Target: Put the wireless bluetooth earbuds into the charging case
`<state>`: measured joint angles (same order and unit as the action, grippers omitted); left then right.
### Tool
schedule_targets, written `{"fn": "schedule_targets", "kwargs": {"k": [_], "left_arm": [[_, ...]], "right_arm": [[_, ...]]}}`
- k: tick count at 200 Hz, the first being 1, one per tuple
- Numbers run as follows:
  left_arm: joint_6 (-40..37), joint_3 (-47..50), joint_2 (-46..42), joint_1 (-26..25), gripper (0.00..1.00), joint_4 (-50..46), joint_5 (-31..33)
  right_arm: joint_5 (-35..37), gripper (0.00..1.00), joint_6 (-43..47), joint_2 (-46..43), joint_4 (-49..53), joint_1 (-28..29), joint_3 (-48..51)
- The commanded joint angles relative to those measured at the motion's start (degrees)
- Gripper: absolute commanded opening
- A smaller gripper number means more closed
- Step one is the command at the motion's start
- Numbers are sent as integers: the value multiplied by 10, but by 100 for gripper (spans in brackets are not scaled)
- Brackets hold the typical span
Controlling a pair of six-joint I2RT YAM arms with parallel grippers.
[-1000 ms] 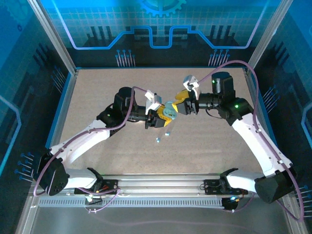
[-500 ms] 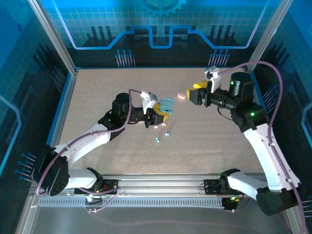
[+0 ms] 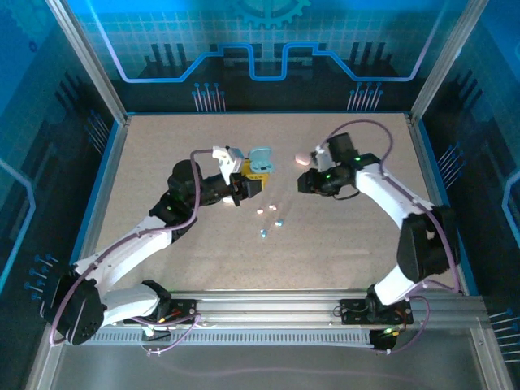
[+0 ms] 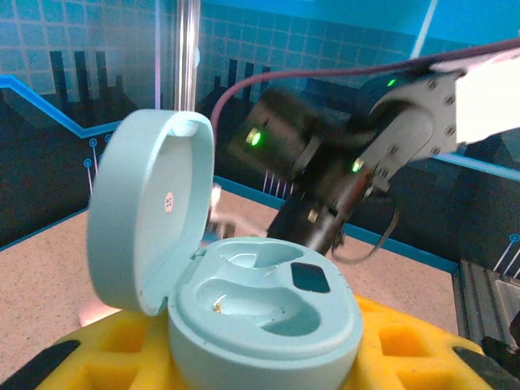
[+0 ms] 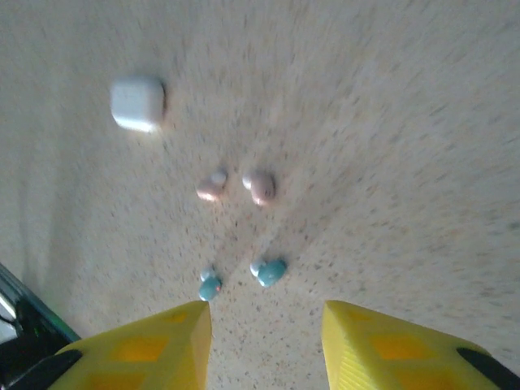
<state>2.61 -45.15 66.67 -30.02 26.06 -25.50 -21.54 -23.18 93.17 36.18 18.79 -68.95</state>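
We hold the pale blue charging case (image 4: 268, 305) clamped between the yellow pads (image 4: 406, 349) of our left jaws. Its lid (image 4: 146, 219) is swung up and back, and both wells inside are bare, so no bud is seated yet. Our right jaws hang apart and empty above the counter (image 3: 162, 146), tips pointing down.

Just ahead of the gap between the right jaws lie the two pale blue earbuds (image 5: 270, 272). One sits close to the tip of the finger on the left of the right wrist view, the other nearer the middle of the gap. A little farther out from the jaws lie the two pink earbuds (image 5: 262, 188), side by side, and well beyond them sits a white case (image 5: 138, 103). A pink case (image 3: 302, 159) rests on the counter between our two sets of jaws, on their far side.

We judge that we are at the pick of the first bud. Since the held case is pale blue, we need one of the pale blue pair. Next the right jaws should drop over the nearer blue bud, centred so its twin is not nudged, and close gently on the slick shell. The bud then goes across to the left jaws and sets down into an open well.
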Motion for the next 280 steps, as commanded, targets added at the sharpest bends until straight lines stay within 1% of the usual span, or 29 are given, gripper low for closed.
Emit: {"fn": "schedule_targets", "kwargs": {"k": [1, 20, 56, 79, 111, 141, 196, 236, 280], "left_arm": [[-17, 11, -15, 5, 33, 17, 13], [-22, 16, -25, 4, 33, 17, 23], [-36, 19, -45, 5, 33, 7, 34], [-43, 19, -52, 4, 33, 4, 37], [-46, 20, -57, 5, 33, -3, 34], [-45, 20, -58, 4, 33, -3, 34], [-44, 19, -57, 4, 33, -6, 32], [-44, 19, -56, 5, 33, -6, 30], [-43, 17, -53, 5, 33, -8, 30]], "right_arm": [[23, 41, -17, 40, 23, 43, -24], [57, 41, -41, 72, 19, 68, -29], [32, 39, -49, 111, -8, 120, -42], [56, 39, -38, 138, 7, 144, -66], [89, 39, -24, 166, 29, 149, -95], [79, 39, -16, 190, 36, 155, -113], [110, 36, 5, 237, 79, 182, -155], [121, 35, 15, 249, 97, 192, -162], [122, 34, 41, 243, 122, 198, -158]]}}
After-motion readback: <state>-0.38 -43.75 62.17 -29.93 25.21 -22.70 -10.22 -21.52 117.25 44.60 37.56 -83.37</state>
